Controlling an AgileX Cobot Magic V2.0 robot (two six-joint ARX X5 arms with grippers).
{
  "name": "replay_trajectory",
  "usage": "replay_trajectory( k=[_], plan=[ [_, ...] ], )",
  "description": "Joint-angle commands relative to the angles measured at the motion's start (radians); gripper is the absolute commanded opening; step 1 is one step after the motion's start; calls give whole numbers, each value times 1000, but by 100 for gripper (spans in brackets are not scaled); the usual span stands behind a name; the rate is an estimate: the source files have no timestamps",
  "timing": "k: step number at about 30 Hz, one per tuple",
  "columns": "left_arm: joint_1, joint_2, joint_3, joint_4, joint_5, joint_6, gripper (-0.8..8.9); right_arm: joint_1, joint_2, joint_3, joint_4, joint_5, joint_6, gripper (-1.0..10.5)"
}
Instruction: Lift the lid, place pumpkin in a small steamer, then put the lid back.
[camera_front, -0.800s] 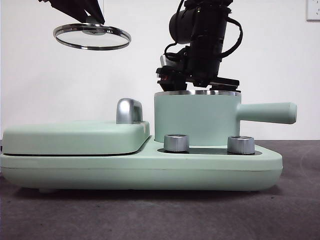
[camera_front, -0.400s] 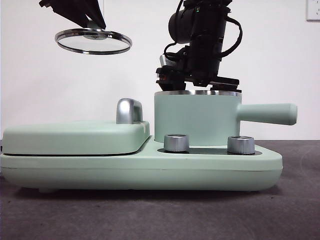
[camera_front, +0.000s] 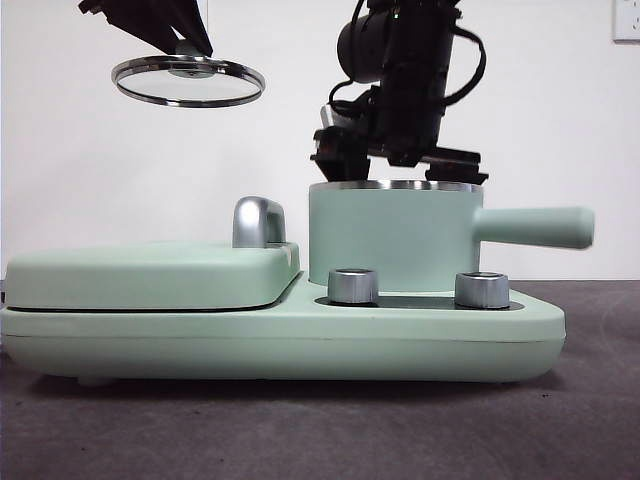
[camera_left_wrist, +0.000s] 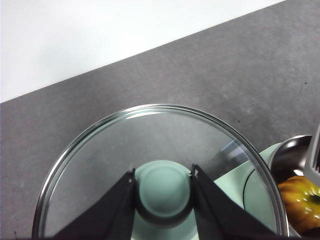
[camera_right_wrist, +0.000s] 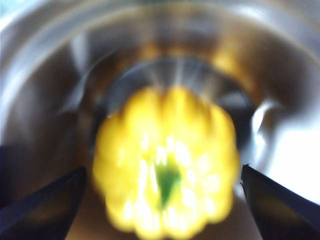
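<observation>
In the front view, the small mint-green cylindrical steamer pot (camera_front: 392, 236) with a steel rim stands on the right part of a wide mint-green cooker base (camera_front: 280, 340), its long straight handle (camera_front: 533, 227) pointing away from the flat hinged mint-green cover (camera_front: 150, 273) beside it. A chrome handle (camera_front: 258, 221) rises from that cover just next to the pot, and two steel dials (camera_front: 352, 285) sit on the base in front of the pot. The right gripper (camera_front: 400, 160), big and dark, reaches down into the pot's open mouth, its fingers hidden below the rim. Well apart from the pot, high above the hinged cover, the round clear glass lid (camera_front: 188, 81) with a shiny steel rim hangs in the air, held at its top by the left gripper (camera_front: 186, 44).

In the left wrist view, the left gripper's (camera_left_wrist: 164, 187) two black jaws are closed on the lid's small mint-green knob (camera_left_wrist: 164, 189), one on each side. Through and past the glass lid (camera_left_wrist: 150, 150) lies grey table (camera_left_wrist: 200, 75), and the pot's steel rim shows at the edge with the glossy yellow-orange pumpkin (camera_left_wrist: 300, 200) inside.

In the right wrist view, blurred, the ribbed pumpkin (camera_right_wrist: 165, 185) with its green stem lies on the bottom of the steamer pot's shiny steel inside (camera_right_wrist: 60, 75). The right gripper's (camera_right_wrist: 162, 197) jaws stand wide apart on either side of the pumpkin, not touching it.
</observation>
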Motion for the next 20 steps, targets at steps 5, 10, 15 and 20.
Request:
replay_trajectory(
  k=[5, 10, 15, 20],
  plan=[
    [-5, 16, 21, 24, 48, -18, 16, 7, 24, 235, -159, 31, -6, 492],
    [-13, 16, 21, 15, 48, -18, 16, 10, -37, 284, -222, 62, -1, 491],
    [-37, 16, 21, 3, 48, -12, 16, 28, -179, 214, -222, 69, -1, 491],
    [-85, 17, 21, -1, 48, -5, 16, 53, -420, -4, -222, 105, -1, 491]
  ],
)
